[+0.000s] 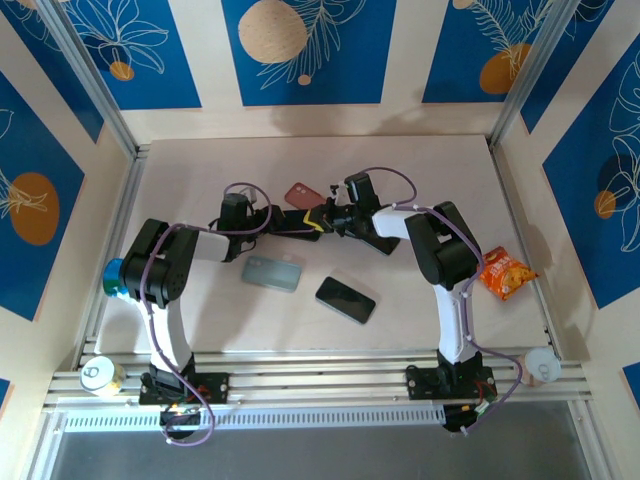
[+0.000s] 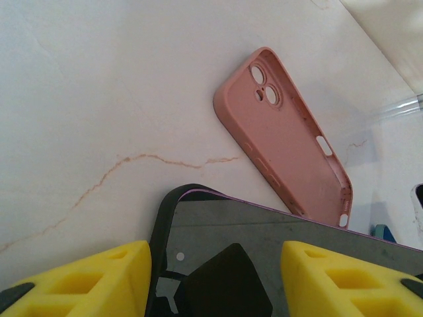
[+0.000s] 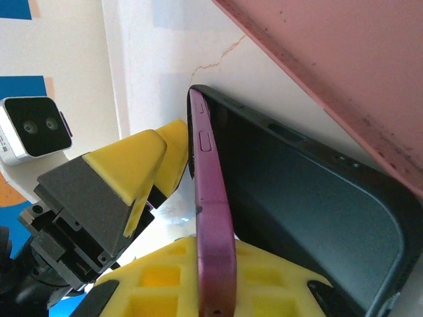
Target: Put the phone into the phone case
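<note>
- Your right pincer point(image 1: 328, 218) is clenched on the phone point(image 2: 277, 231); in the right wrist view the phone's purple edge runs across the yellow finger point(image 3: 172, 277), a black phone case to the right.
- Your left pincer point(image 2: 215, 261) has its jaws standing apart at one end of the same phone; the left finger sits just beside the phone's short edge and the right finger overlaps the screen; you cannot tell from these views whether the jaws actually pinch it.
- The phone is up between your two pincers, near the middle of the table point(image 2: 79, 99), towards the far side.
- The pink phone case point(image 2: 284, 139) lies just beyond the phone, hollow side up, camera cut-outs at its far end; one long edge looks tilted up, though the angle is poor.
- The phone is partly in the black case, one corner inside the rim; the pink case holds nothing.
- Nearer you, a pale grey-blue handset point(image 1: 272, 272) and a black handset point(image 1: 345, 299) lie flat on the table, apart from each other.
- An orange snack bag point(image 1: 505, 273) lies to the right of your right arm; a can point(image 1: 100, 375) stands at the near left corner.
</note>
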`<state>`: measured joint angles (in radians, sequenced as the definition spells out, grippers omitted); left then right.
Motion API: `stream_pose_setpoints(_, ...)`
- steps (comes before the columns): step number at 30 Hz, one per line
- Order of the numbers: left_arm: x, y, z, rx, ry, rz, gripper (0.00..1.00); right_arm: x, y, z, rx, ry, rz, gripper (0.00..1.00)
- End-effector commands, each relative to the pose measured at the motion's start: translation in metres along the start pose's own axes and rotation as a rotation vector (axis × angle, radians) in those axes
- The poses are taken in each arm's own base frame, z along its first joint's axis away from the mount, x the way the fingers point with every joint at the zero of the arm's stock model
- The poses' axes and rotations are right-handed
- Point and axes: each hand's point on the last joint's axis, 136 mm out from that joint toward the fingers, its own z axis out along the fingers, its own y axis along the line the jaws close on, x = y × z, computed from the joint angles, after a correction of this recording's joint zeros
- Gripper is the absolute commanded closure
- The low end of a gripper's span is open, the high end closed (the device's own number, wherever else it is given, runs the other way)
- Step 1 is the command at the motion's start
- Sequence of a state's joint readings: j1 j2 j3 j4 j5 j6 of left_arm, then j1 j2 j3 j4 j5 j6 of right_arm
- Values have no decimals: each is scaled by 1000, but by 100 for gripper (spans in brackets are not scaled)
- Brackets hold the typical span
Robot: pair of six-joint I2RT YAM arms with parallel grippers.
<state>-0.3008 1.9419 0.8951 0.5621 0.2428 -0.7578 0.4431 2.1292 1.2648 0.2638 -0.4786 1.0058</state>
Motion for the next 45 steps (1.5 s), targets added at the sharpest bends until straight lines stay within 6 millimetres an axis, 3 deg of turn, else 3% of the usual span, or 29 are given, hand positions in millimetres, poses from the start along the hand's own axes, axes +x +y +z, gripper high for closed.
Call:
stream_pose_setpoints(1, -8, -11, -9, 10, 6, 18, 46, 16, -31, 3, 82, 17, 91, 100)
stream_pose_setpoints(12, -18, -29, -24, 17, -5, 47, 47, 26, -40, -2, 118, -3, 142, 100)
stream_pose_setpoints(26, -10, -59, 1, 73, 29, 62, 46, 34, -49, 1, 162, -3, 188, 100)
stream_pose_setpoints(37, 5, -43, 15, 32, 51, 66, 47, 33, -49, 3, 177, 0, 198, 100)
stream_pose_setpoints(45, 5, -45, 14, 43, 51, 72, 47, 35, -50, 6, 189, 8, 197, 100)
